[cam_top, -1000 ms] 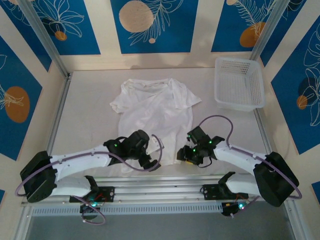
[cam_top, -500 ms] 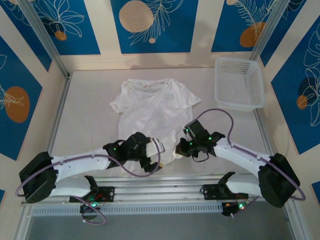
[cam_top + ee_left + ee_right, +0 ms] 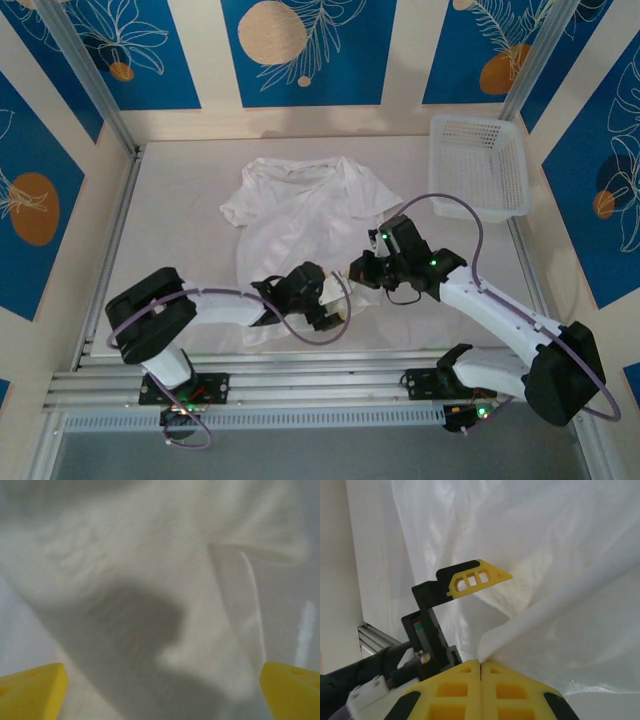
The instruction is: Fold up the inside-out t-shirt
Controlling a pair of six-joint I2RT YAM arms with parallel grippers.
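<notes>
Item: t-shirt (image 3: pixel 305 215). Plain white, thin fabric with short sleeves, heavily wrinkled.

Position: lies spread at the centre of the surface (image 3: pixel 180 230), collar end toward the far side and hem toward the near edge. One sleeve spreads out to each side at the far end.

Condition: the body is not flat and is crossed by diagonal creases. The near right part of the hem is raised and pinched between the closed jaws of the right gripper (image 3: pixel 480 662), with the cloth running up from there in a taut ridge. In the left wrist view the fabric is blurred, shadowed across the middle, with a folded edge at right.
</notes>
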